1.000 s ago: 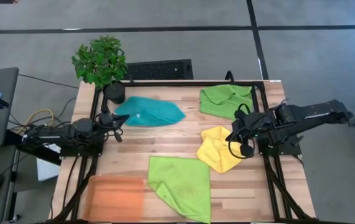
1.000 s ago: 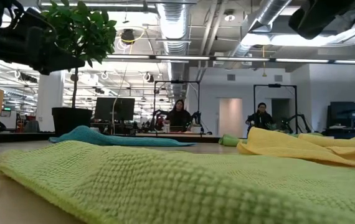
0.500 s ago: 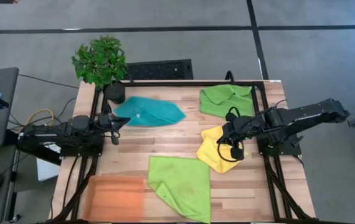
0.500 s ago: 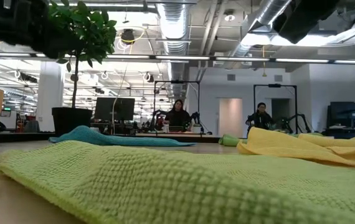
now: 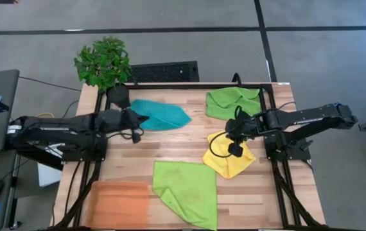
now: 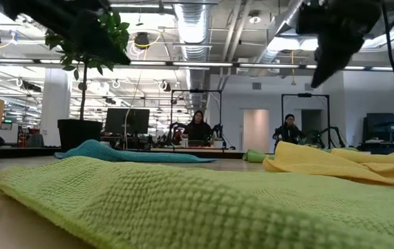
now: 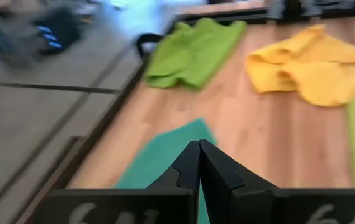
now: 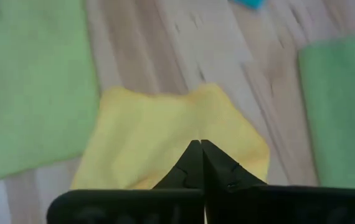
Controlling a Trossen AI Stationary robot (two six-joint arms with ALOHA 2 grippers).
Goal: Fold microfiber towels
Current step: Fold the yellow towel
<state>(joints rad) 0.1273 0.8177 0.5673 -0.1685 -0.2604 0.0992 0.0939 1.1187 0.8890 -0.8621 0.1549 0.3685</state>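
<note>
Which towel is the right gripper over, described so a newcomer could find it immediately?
On the wooden table, go to the right-hand side, where the right gripper, fingers shut, is above a crumpled cloth. That is the yellow towel, lying between the two lime green towels; it is the only yellow one.

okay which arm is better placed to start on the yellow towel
Right, likely. The right claw hangs shut directly over the yellow towel, while the left claw, also shut, is across the table over the teal towel.
</note>
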